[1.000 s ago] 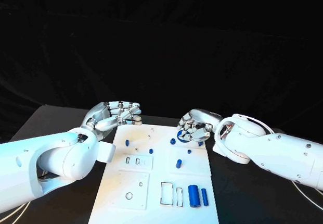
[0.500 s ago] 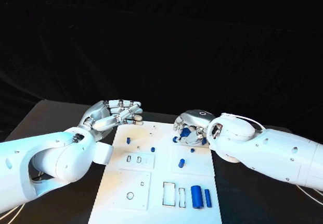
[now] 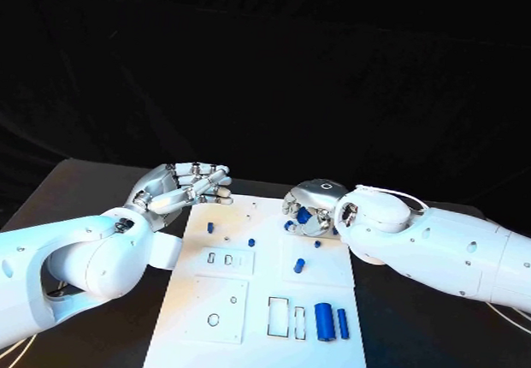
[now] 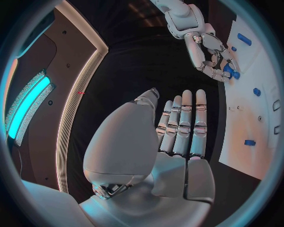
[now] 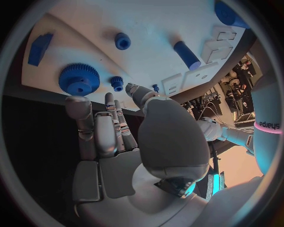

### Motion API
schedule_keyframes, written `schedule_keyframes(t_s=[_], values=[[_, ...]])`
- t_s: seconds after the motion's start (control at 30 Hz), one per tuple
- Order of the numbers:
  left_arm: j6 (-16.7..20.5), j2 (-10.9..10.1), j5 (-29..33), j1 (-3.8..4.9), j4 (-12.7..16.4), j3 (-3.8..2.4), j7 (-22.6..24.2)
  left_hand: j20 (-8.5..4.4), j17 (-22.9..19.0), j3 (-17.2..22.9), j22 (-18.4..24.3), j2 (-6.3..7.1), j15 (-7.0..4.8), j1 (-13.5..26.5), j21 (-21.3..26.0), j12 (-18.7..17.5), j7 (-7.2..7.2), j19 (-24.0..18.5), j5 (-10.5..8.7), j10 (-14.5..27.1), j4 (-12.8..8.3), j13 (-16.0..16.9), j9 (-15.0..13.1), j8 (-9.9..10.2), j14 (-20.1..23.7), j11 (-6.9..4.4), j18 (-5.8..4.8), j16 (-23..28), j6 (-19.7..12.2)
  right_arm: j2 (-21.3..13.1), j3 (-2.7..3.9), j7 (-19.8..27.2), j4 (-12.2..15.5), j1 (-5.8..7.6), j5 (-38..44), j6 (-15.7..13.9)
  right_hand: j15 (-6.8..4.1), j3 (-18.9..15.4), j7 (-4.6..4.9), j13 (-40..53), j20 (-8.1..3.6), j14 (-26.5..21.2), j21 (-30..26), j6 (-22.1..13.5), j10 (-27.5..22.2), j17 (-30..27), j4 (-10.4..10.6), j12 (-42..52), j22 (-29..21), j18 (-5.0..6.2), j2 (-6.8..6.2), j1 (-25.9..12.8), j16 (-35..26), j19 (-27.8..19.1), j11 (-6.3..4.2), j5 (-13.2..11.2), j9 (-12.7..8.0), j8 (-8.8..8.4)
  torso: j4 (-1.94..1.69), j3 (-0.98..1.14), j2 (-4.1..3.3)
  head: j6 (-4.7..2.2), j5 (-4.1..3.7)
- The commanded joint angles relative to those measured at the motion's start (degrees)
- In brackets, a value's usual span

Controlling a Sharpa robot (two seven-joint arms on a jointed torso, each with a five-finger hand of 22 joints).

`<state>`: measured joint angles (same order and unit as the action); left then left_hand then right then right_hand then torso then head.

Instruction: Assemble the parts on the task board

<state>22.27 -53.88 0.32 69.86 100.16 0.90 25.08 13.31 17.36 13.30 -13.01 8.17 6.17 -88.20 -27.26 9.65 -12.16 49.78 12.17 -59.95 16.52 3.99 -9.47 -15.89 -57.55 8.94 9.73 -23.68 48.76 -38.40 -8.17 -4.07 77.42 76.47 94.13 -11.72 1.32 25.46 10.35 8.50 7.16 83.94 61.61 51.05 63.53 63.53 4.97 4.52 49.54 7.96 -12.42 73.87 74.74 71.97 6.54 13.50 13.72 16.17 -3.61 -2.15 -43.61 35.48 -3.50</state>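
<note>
Head view: task looks early, most blue parts (image 3: 323,321) lie loose on the white board (image 3: 252,355) mid-table, slots empty. Right hand (image 3: 309,213) hovers over the far edge by the blue gear (image 5: 78,79), fingers apart, holding nothing. Left hand (image 3: 181,189) sits off the board's left edge, fingers straight, empty.

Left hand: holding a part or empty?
Empty. The left hand shows a bare palm in its wrist view, fingers straight and side by side; in the head view it sits off the task board's left edge.
</note>
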Motion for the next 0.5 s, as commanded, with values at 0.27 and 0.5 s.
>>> schedule_keyframes(t_s=[0.27, 0.5], values=[[-1.5, -0.2, 0.2, 0.23, 0.0, -0.06, -0.3, -0.16, 0.2, 0.6, -0.2, -0.1, 0.09, 0.6, -0.5, -0.4, -0.4, 0.6, -0.17, 0.0, -0.1, 0.0, 0.1, 0.1, -0.5, 0.28, 0.82, -0.5, 0.0, 0.7, 0.0, -0.4, -0.9, -0.38, 3.1, 1.8, 0.4, 1.8, 0.19, 0.2, 0.08, 1.9, 3.5, 0.4, 0.0, 2.3, -0.2, 0.0, 4.3, -1.4, 0.34, 1.5, 2.2, 1.5, 0.08, 0.1, 0.2, -0.03, -0.29, -0.1, -0.58, 0.08, -0.09], [-1.5, -0.4, 0.2, 0.24, -0.2, -0.05, -0.5, -0.26, 0.4, 0.7, -0.3, -0.12, 0.08, 0.6, -0.7, -0.4, -0.41, 0.8, -0.16, 0.0, -0.1, 0.0, 0.1, 0.1, -0.5, 0.28, 0.83, -0.5, 0.0, 0.7, 0.0, -0.2, -0.9, -0.49, 3.0, 1.4, -0.06, 5.4, -0.18, 0.4, -0.03, 2.3, 7.2, 2.1, 2.3, 4.9, -0.7, 0.7, 9.1, -1.98, 1.3, 2.7, 4.4, 2.9, -0.41, -1.5, 0.6, 0.67, -0.33, -0.14, -0.81, -0.13, -0.07]])
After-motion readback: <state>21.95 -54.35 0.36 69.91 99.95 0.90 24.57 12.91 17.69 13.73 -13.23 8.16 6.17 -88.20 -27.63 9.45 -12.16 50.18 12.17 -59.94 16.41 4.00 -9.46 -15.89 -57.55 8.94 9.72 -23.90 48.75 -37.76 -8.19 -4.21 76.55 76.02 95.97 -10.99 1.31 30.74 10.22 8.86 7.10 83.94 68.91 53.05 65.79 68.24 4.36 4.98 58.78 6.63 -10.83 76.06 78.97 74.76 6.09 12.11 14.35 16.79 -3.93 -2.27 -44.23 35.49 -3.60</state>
